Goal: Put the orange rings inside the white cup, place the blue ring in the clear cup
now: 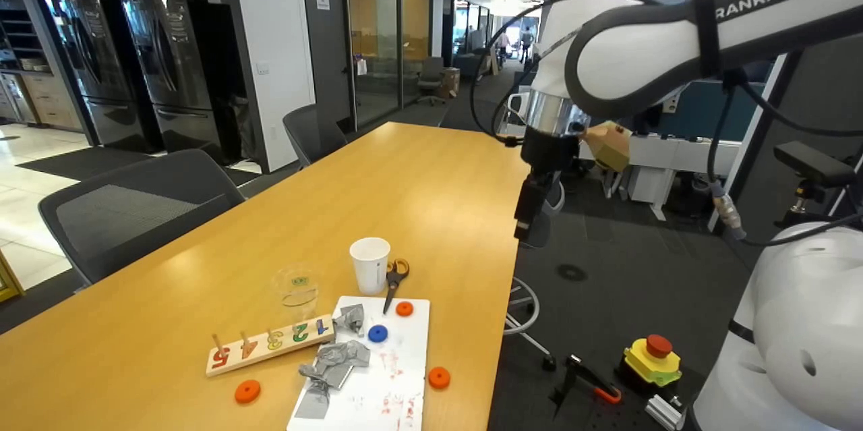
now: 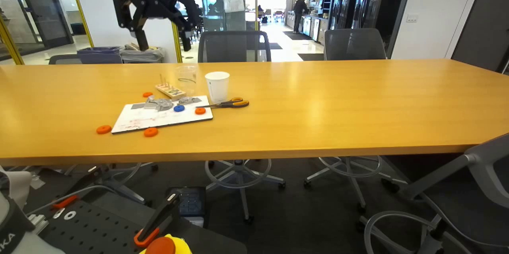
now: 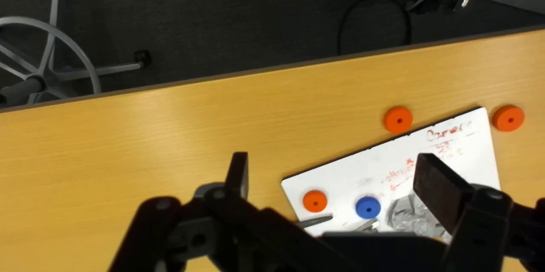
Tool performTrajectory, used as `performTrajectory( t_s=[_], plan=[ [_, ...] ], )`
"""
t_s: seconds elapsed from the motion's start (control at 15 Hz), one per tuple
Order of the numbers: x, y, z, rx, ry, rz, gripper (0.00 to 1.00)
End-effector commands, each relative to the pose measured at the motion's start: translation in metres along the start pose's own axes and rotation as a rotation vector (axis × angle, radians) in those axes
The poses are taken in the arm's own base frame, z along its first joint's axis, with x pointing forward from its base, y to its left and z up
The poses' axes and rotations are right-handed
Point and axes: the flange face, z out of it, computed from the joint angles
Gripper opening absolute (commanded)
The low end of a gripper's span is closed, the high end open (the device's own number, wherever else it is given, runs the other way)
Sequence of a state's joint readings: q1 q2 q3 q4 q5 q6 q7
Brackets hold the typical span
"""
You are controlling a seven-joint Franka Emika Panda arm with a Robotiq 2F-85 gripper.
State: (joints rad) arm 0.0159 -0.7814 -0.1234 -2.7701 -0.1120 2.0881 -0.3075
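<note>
Several orange rings lie flat: one (image 1: 404, 309) on the whiteboard, others on the table, such as one (image 2: 104, 129) near its front edge; three of these rings (image 3: 398, 119) show in the wrist view. The blue ring (image 1: 377, 333) lies on the whiteboard, also in the wrist view (image 3: 368, 207). The white cup (image 2: 217, 87) stands upright behind the board. The clear cup (image 1: 296, 289) stands upright beside it, faint against the table. Both cups are out of the wrist view. My gripper (image 2: 164, 47) is open and empty, high above the table; its fingers (image 3: 332, 163) are wide apart.
A whiteboard (image 1: 398, 377) with crumpled grey tape (image 1: 337, 360) lies on the table (image 2: 338, 103). Scissors (image 2: 232, 103) rest partly on the board beside the white cup. A wooden peg strip (image 1: 270, 345) with numbers lies by the clear cup. Chairs (image 2: 234, 45) stand around the table.
</note>
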Motion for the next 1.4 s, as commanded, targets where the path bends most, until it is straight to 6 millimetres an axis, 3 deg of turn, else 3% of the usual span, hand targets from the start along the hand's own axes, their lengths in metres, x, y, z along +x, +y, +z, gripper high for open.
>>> performTrajectory(
  t_s=[0.0, 0.33, 0.6, 0.8, 1.07, 1.33],
  plan=[
    [0.033, -0.040, 0.041, 0.007, 0.010, -0.036, 1.00],
    [0.070, -0.091, 0.115, 0.014, 0.024, -0.044, 1.00],
    [0.071, -0.116, 0.179, 0.046, -0.040, -0.043, 1.00],
    [0.066, -0.124, 0.214, 0.067, -0.075, -0.035, 1.00],
    [0.063, -0.126, 0.240, 0.096, -0.087, -0.002, 1.00],
    [0.066, -0.131, 0.249, 0.110, -0.060, 0.021, 1.00]
  ],
)
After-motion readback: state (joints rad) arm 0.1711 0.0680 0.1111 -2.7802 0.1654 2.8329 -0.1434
